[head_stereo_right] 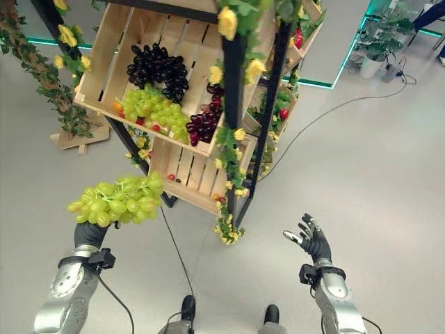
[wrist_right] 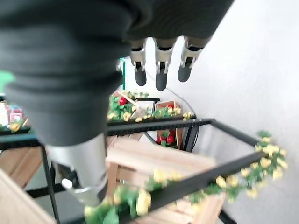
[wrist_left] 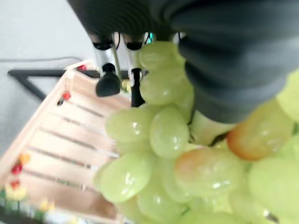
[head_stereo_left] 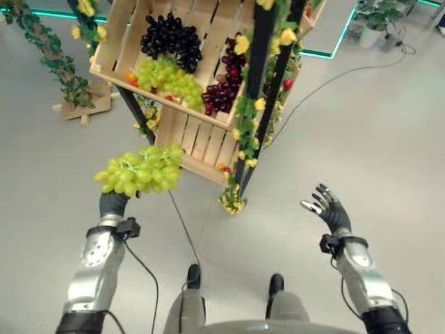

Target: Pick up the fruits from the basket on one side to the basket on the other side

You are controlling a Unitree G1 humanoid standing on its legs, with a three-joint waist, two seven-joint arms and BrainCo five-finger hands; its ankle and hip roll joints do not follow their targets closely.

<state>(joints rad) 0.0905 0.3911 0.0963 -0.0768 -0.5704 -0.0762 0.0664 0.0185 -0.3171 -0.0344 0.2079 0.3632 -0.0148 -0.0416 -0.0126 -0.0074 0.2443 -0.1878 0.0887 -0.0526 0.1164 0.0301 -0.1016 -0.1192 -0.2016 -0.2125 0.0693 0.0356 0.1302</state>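
Left hand (head_stereo_right: 89, 234) with green grape bunch (head_stereo_right: 115, 198), held up in front of the lower wooden crate (head_stereo_right: 188, 177). Right hand (head_stereo_right: 313, 243) fingers spread, holding nothing, above floor.

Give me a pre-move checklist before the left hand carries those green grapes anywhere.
1. Green grape bunch in left hand: ok, it sits on top of the hand, off the crates.
2. Fingers closed round the bunch: cannot tell, grapes partly hide them.
3. Right hand free: ok, fingers straight, holding nothing.
4. Upper crate contents: ok, dark and green grapes remain inside.
5. Lower crate has room: ok, its slats are mostly bare.
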